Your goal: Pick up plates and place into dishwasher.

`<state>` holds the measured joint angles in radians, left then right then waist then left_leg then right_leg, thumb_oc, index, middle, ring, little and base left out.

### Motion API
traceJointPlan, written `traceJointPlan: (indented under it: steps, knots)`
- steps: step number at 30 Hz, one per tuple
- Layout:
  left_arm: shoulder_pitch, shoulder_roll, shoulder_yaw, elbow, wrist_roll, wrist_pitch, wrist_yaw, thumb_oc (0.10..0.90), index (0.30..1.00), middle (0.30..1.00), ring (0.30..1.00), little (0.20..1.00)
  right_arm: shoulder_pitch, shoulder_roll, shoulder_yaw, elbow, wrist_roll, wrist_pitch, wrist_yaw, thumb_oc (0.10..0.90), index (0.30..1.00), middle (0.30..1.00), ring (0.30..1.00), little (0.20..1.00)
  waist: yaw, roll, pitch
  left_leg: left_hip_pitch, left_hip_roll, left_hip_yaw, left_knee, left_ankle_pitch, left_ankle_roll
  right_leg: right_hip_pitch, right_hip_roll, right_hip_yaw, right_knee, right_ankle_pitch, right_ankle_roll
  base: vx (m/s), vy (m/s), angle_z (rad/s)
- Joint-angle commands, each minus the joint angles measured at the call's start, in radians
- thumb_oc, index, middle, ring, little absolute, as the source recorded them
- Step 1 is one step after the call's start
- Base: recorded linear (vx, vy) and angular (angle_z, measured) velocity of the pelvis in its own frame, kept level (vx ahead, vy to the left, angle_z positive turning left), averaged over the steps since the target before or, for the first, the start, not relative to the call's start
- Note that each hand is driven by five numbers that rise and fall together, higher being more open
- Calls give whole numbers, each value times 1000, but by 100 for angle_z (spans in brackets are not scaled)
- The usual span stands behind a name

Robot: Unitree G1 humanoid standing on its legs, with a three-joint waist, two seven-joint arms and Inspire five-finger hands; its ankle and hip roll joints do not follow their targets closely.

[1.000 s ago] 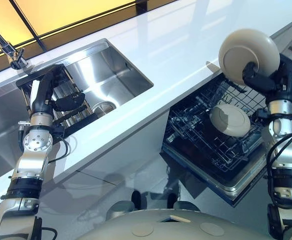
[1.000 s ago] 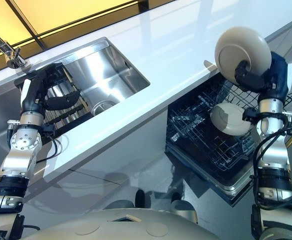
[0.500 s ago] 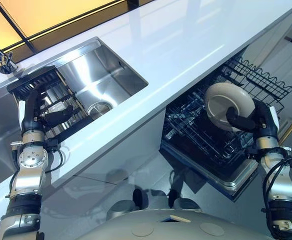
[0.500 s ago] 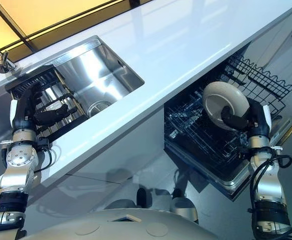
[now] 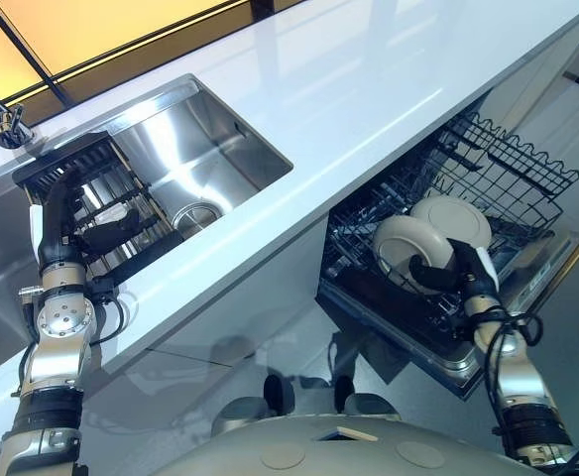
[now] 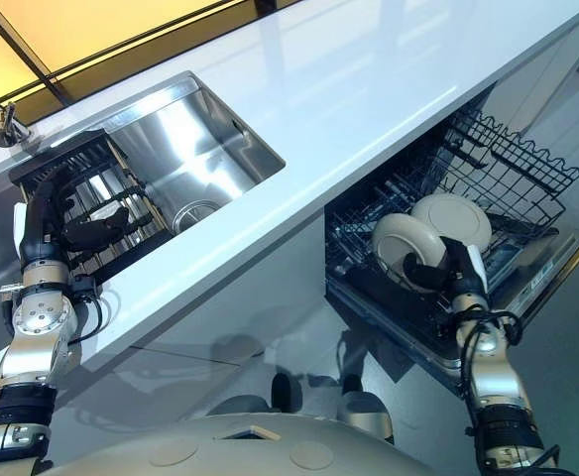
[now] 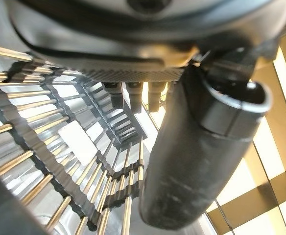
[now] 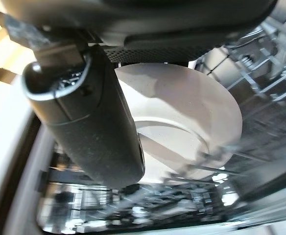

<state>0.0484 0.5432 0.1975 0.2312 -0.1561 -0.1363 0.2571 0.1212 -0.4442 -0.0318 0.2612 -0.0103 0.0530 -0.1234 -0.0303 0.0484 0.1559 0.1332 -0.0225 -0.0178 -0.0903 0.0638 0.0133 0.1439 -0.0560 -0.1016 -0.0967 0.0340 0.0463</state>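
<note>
Down from above the counter [image 5: 369, 89] came my right hand [image 5: 446, 280], and the plate [image 5: 406, 250] it carried high a second ago now stands on edge among the tines of the rack [image 5: 513, 169], just in front of a second plate [image 5: 455, 218] already parked there. My thumb lies across the plate's face and the fingers curl behind its rim, so the hand is clamped on it and has not let go. I hold it upright because the tines only take plates edge-on; flat, it would sit on top of them and slide.

My left hand [image 6: 83, 230] hangs over the sink [image 5: 215, 149], at the dish rack [image 5: 71, 164] on its left side, with fingers spread and holding nothing. I judge it is parked there to take the next plate, though I can't make out one in that rack.

Next I'd want the plate seated between tines before opening the fingers; released early, it could tip against its neighbour.
</note>
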Motion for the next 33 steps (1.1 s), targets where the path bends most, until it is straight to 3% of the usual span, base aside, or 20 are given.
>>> traceJointPlan:
  steps: [1,4,6,7,11,16,19,23,26,31,33]
  knots:
    - [-68,37,3,-11,-1,-106,51,800,900,900,900,900,-100,-46,-2,-43,-72,-38,-110,100,300,300,300,200,12,30,-45,22,-52,-25,6,-108,10,-35,73,-32,151,-176,-2,10,14,10]
    - [-68,27,-12,-23,1,-104,47,800,900,900,900,900,-118,-33,35,-24,-87,-14,-163,100,300,300,300,200,21,35,-41,23,-54,-36,6,-106,8,-33,71,-37,155,-178,-4,6,12,11]
    - [-65,24,-18,-33,-2,-97,38,800,900,900,900,900,-129,-27,52,-22,-66,-20,-182,416,571,571,571,516,28,39,-39,24,-55,-43,7,-105,7,-30,70,-41,157,-180,-5,4,5,11]
    - [-62,23,-21,-40,0,-94,36,800,900,900,900,900,-136,-24,57,-28,-53,-31,-189,800,900,900,900,900,31,41,-38,23,-55,-46,7,-104,7,-30,69,-43,158,-180,-5,-1,1,15]
    - [-57,11,-30,-38,-1,-98,27,800,900,900,900,900,-163,6,65,-90,16,-195,-244,800,900,900,900,900,40,48,-36,22,-56,-55,10,-103,7,-32,67,-48,167,-184,-8,-3,1,15]
    - [-49,-8,-33,-22,0,-112,9,800,900,900,900,900,-189,35,8,-199,53,-456,-338,800,900,900,900,900,40,61,-39,22,-58,-54,10,-108,11,-34,67,-46,169,-190,-10,-3,12,6]
    - [-48,-13,-30,-11,-1,-116,2,800,900,900,900,900,-194,52,-42,-239,134,-533,-324,800,900,900,900,900,35,63,-43,21,-59,-48,10,-112,12,-35,68,-41,168,-192,-8,1,10,3]
    - [-39,-10,-16,-7,-14,-115,-7,800,900,900,900,900,-171,72,-104,-241,312,-514,-246,800,900,900,900,900,22,61,-48,16,-58,-34,10,-109,14,-43,71,-33,162,-182,-7,0,1,1]
    - [-24,-9,0,-17,-17,-108,-16,800,900,900,900,900,-138,85,-146,-228,345,-497,-234,800,900,900,900,900,12,55,-52,16,-56,-23,7,-109,15,-44,74,-29,156,-179,-6,0,0,0]
    - [-16,1,10,-23,-24,-94,-24,800,900,900,900,900,-112,72,-203,-210,347,-513,-304,800,900,900,900,900,-2,47,-52,18,-53,-7,5,-110,16,-44,78,-23,151,-175,-4,9,-23,-14]
    - [-22,3,6,-12,-26,-96,-21,800,900,900,900,900,-106,63,-226,-195,302,-509,-384,800,900,900,900,900,-9,45,-49,20,-52,1,5,-112,17,-45,79,-18,152,-174,-2,-2,-19,-6]
